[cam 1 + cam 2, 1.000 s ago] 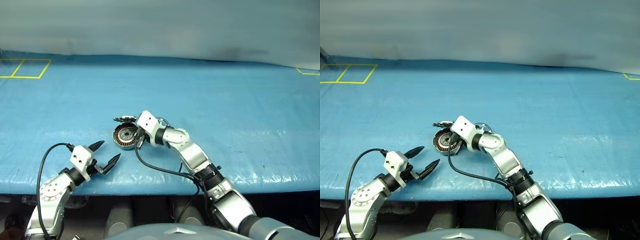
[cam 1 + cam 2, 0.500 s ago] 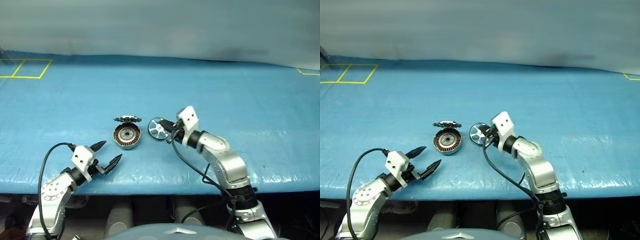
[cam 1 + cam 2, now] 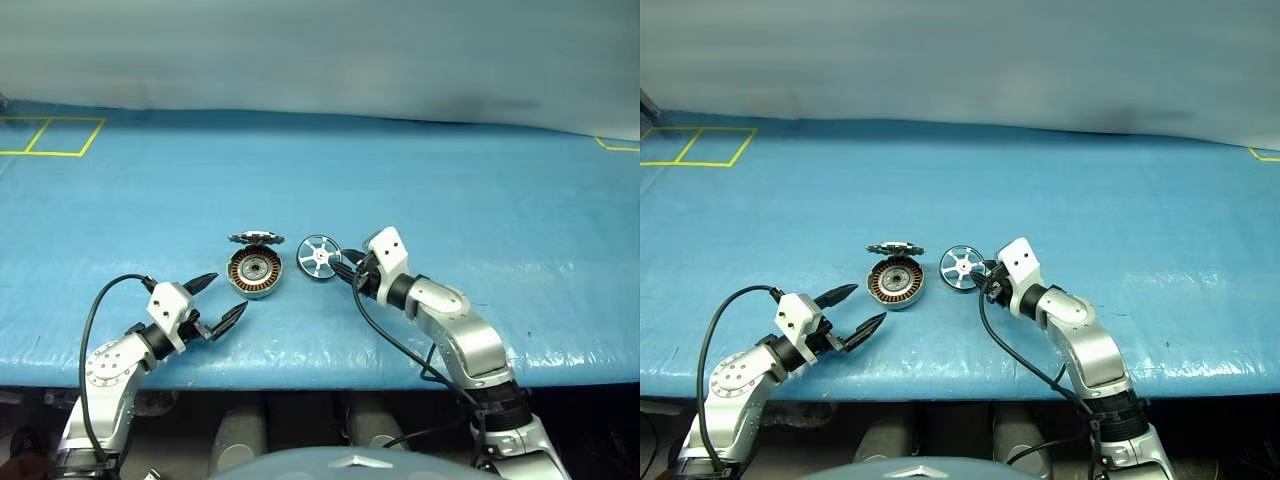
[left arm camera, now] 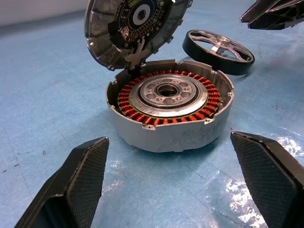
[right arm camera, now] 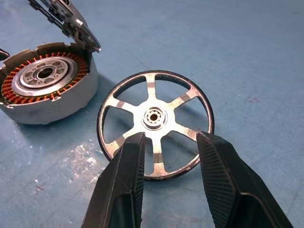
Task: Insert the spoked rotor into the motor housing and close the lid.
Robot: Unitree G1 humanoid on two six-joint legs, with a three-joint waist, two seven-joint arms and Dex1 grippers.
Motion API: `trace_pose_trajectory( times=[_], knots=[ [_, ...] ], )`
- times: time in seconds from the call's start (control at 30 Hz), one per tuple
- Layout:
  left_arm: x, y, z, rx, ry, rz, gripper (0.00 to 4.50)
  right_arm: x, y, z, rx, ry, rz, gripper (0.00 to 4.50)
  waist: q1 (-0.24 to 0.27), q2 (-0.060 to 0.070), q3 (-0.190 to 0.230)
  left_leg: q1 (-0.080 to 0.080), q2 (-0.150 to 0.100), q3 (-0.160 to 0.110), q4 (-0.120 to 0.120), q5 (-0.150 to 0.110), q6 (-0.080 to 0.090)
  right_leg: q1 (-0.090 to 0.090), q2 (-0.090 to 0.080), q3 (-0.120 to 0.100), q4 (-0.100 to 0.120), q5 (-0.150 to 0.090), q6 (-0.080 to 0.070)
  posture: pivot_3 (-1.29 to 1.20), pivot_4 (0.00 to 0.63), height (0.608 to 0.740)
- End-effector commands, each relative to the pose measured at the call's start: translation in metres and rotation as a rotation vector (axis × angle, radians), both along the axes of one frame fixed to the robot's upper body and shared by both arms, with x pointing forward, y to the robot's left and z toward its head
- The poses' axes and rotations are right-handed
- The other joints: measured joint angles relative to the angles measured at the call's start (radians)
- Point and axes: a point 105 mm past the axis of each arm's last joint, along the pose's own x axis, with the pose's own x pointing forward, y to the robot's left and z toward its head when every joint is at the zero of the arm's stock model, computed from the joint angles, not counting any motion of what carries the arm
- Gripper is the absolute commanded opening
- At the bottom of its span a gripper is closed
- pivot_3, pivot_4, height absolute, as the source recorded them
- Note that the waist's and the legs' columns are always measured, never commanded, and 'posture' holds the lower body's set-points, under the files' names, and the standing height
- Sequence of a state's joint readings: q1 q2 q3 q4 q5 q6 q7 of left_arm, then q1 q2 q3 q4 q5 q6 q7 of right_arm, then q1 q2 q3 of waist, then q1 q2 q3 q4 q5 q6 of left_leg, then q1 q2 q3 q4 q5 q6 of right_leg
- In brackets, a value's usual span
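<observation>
The motor housing [image 3: 254,272] rests on the blue table, its copper windings and pale centre showing. The lid [image 3: 255,239] stands raised on its hinge at the housing's far side. To the right of the housing the spoked rotor [image 3: 319,256] lies tilted on the table. My right gripper [image 5: 168,137] is open, its fingers [image 5: 126,171] parted over the near rim of the spoked rotor [image 5: 154,116] with one spoke running between them. My left gripper [image 3: 228,293] is open wide just short of the housing [image 4: 175,140], touching nothing.
Blue sheeting covers the table, whose front edge [image 3: 320,372] runs under both forearms. Yellow tape marks sit at the far left [image 3: 50,135] and far right [image 3: 615,145]. A grey wall rises behind the table.
My right gripper has swung right from the housing to the rotor and lowered, and its fingers have parted. Housing, lid, rotor and left gripper have stayed put.
</observation>
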State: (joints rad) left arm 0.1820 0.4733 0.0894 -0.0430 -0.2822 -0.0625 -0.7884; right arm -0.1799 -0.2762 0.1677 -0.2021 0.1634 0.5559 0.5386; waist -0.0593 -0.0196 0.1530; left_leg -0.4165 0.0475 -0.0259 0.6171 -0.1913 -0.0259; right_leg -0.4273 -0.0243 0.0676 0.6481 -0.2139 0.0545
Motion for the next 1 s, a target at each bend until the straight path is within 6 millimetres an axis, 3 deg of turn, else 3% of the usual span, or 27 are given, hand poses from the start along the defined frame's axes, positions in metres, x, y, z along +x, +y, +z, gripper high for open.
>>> trace_pose_trajectory(
  times=[0.03, 0.53, 0.63, 0.77, 1.0],
  knots=[
    [0.001, 0.000, 0.007, -0.004, -0.037, -0.008, 4.50, 0.005, 0.003, 0.005, -0.005, -0.036, 0.007, 1.83, -0.001, 0.000, 0.000, 0.000, 0.000, 0.000, 0.000, 0.000, 0.000, 0.000, 0.000, 0.000, 0.000, 0.000, 0.000, 0.00, 0.150, 0.740],
    [0.000, 0.002, 0.006, 0.003, -0.045, 0.013, 4.50, 0.011, 0.013, -0.010, -0.033, 0.003, 0.029, 1.83, 0.000, 0.000, 0.000, 0.000, 0.000, 0.000, 0.000, 0.000, 0.000, 0.000, 0.000, 0.000, 0.000, 0.000, 0.000, 0.00, 0.150, 0.740],
    [0.000, 0.003, 0.006, 0.006, -0.049, 0.019, 4.50, 0.011, 0.015, -0.008, -0.021, 0.007, 0.032, 1.20, 0.000, 0.000, 0.000, 0.000, 0.000, 0.000, 0.000, 0.000, 0.000, 0.001, 0.000, 0.000, 0.000, 0.000, 0.000, 0.00, 0.150, 0.740],
    [0.000, 0.005, 0.007, 0.009, -0.050, 0.025, 4.50, 0.011, 0.015, -0.004, 0.034, 0.019, 0.021, 0.01, 0.000, 0.000, 0.000, 0.000, 0.000, 0.000, 0.000, 0.000, 0.000, 0.000, 0.000, 0.000, 0.000, 0.000, 0.000, 0.00, 0.150, 0.740],
    [0.001, 0.004, 0.006, 0.007, -0.051, 0.023, 4.50, 0.002, 0.015, 0.011, 0.251, 0.115, 0.027, 0.01, 0.000, 0.000, 0.000, 0.000, 0.000, 0.000, 0.000, 0.000, 0.000, 0.000, 0.000, 0.000, 0.000, 0.000, 0.000, 0.00, 0.150, 0.740]
  ],
)
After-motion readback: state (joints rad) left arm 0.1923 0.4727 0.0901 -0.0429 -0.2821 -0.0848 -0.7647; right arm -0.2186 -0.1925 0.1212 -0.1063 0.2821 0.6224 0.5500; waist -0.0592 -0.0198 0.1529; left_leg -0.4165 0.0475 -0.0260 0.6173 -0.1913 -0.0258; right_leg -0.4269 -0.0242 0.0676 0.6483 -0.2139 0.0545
